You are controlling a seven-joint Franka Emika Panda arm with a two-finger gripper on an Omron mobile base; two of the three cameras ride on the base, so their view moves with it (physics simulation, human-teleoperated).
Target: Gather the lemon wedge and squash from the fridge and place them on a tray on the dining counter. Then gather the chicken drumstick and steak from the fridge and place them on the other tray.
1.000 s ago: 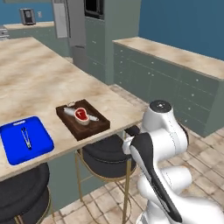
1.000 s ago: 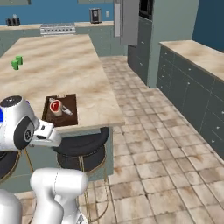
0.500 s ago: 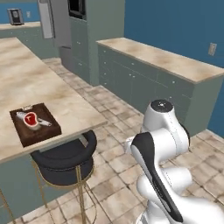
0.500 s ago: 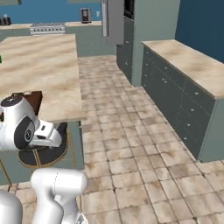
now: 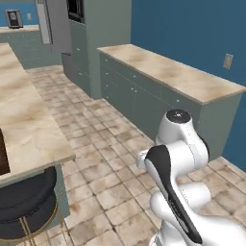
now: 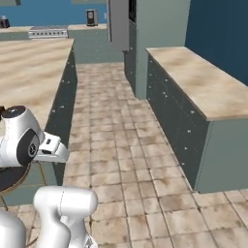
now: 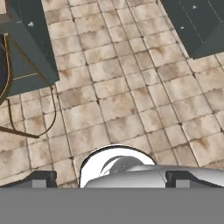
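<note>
My gripper (image 7: 113, 180) is open, and its two dark fingertips (image 7: 43, 179) stand wide apart with nothing between them. It points down at the tiled floor (image 7: 127, 105) beside the dining counter (image 5: 24, 120). A dark brown sliver of one tray (image 5: 2, 154) shows at the left edge of the left base view. The grey fridge (image 5: 52, 24) stands far back beside a tall cabinet (image 5: 98, 33); it also shows in the right base view (image 6: 116, 22). The lemon wedge, squash, chicken drumstick and steak are out of view.
A long counter with grey-green drawers (image 5: 182, 81) runs along the blue wall on the right (image 6: 203, 92). A black stool with a gold frame (image 5: 24, 204) is tucked under the dining counter's end. Open tiled floor (image 6: 121, 145) lies between the two counters.
The whole picture has swung as the base turned: the trays and dining counter slid off to the left, and the wall counter and fridge moved left too. The gripper stayed open.
</note>
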